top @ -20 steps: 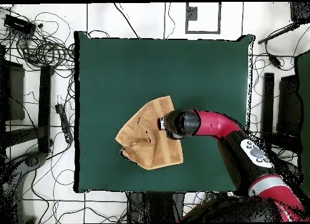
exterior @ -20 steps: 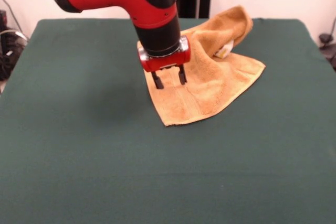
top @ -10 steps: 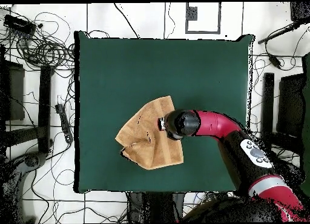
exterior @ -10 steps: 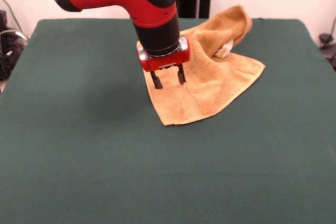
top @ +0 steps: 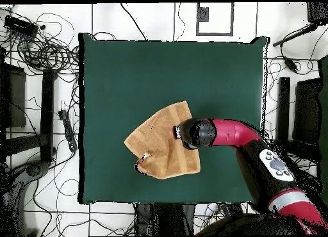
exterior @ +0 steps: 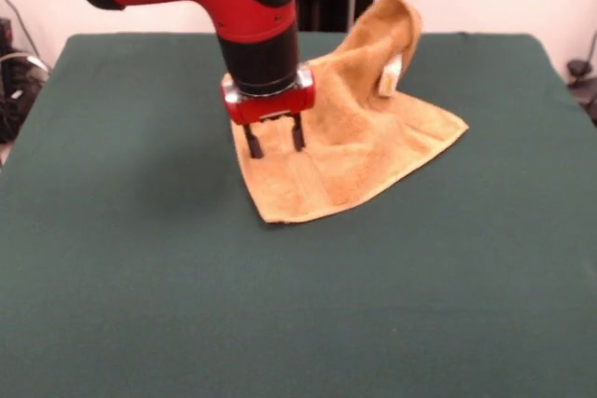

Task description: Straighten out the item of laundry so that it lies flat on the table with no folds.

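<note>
1. The golden-orange terry towel (exterior: 350, 142) lies on the large table covered in dark green cloth (exterior: 140, 277), in the part of it nearer to the robot's base.
2. The towel is not flat: its far corner is lifted and folded over, and a small white label (exterior: 389, 75) shows there.
3. The black two-finger gripper (exterior: 274, 138) on the red and black arm (top: 234, 133) stands over the left edge of the towel in the front view.
4. Its two fingers are spread apart, and they grasp nothing; the tips are at or just above the cloth.

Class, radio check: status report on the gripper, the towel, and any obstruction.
Gripper open, fingers down on the towel's edge. Towel not flat: one corner folded up, white label showing. Green table, nothing obstructing.
</note>
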Available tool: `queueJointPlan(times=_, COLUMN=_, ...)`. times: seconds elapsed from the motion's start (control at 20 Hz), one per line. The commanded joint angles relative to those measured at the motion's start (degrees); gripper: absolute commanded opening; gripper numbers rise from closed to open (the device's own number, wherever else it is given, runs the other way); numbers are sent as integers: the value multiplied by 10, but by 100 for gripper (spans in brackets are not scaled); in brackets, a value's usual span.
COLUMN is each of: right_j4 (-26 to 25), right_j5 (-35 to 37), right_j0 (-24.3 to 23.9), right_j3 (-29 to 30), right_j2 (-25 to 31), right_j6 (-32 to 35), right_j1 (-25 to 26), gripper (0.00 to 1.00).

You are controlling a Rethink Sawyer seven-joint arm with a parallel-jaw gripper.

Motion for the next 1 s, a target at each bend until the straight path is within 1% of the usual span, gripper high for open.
queueJointPlan(times=0.05, right_j4=-101, right_j5=-61, right_j0=-33, right_j3=-30, right_j2=-97, right_j6=12, right_j1=29, gripper=100)
queueJointPlan(times=1.0, right_j4=-92, right_j5=-74, right_j0=-27, right_j3=-32, right_j2=-105, right_j6=27, right_j1=37, gripper=100)
